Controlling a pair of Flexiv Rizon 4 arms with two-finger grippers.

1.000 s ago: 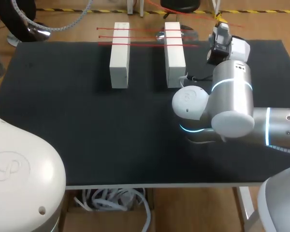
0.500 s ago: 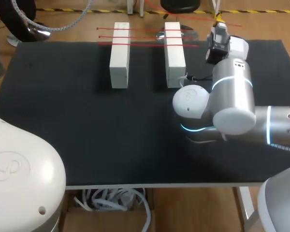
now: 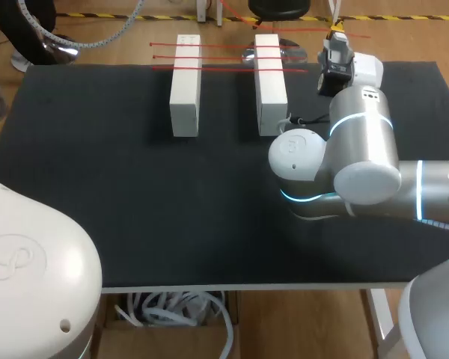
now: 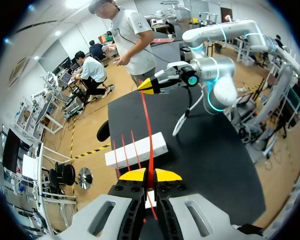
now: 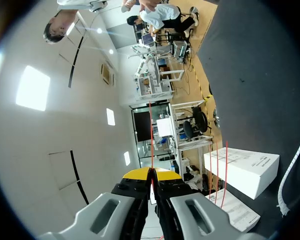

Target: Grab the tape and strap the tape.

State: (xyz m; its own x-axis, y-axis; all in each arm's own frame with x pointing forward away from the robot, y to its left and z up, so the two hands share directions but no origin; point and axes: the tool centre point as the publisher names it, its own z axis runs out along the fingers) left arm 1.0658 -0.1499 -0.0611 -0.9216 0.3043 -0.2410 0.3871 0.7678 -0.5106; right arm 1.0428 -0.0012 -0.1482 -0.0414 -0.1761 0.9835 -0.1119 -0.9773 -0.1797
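Two white blocks [image 3: 185, 84] [image 3: 270, 82] stand side by side at the far end of the black table [image 3: 97, 187], with three red tape strands [image 3: 224, 56] stretched across them. My right gripper [image 3: 337, 35] hovers past the right block near the far edge, shut on a further red tape [image 3: 299, 31]. In the left wrist view that tape [image 4: 146, 125] runs taut from my left gripper [image 4: 150, 175], shut on it, across a block [image 4: 137, 150] to the right gripper [image 4: 151, 86]. In the right wrist view the tape [image 5: 151, 140] leaves the shut right gripper [image 5: 151, 173], beside a block [image 5: 242, 172].
A thin white cable [image 3: 290, 120] lies on the table beside the right block, close to my right arm's elbow [image 3: 299, 161]. My left arm's white body [image 3: 30, 262] fills the near left corner. The table's near half is bare black surface.
My right gripper has shifted a little to the left, toward the blocks, carrying the tape end with it. The blocks and laid strands have not moved.
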